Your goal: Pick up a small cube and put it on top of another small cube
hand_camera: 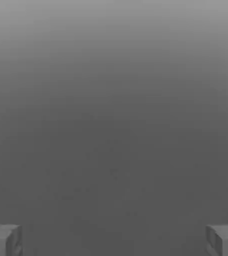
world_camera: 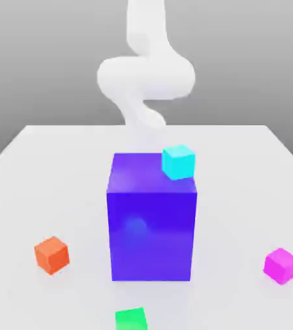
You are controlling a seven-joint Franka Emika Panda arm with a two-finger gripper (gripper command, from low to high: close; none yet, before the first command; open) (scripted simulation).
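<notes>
Magenta cube (world_camera: 281,265) near the tabletop's (world_camera: 239,161) right edge in the exterior view (bare surface around), end effector (hand_camera: 114,240) spread wide, empty.

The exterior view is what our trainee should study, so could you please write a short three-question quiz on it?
1. True or false: the cyan cube lies on the table.
2. Which small cube is nearest the exterior view's right edge: A orange, B green, C magenta?
3. Fill in: the big block is ____ in colour.

Key: 1 false, it sits up at the block's top corner; 2 C; 3 blue-violet.
</notes>
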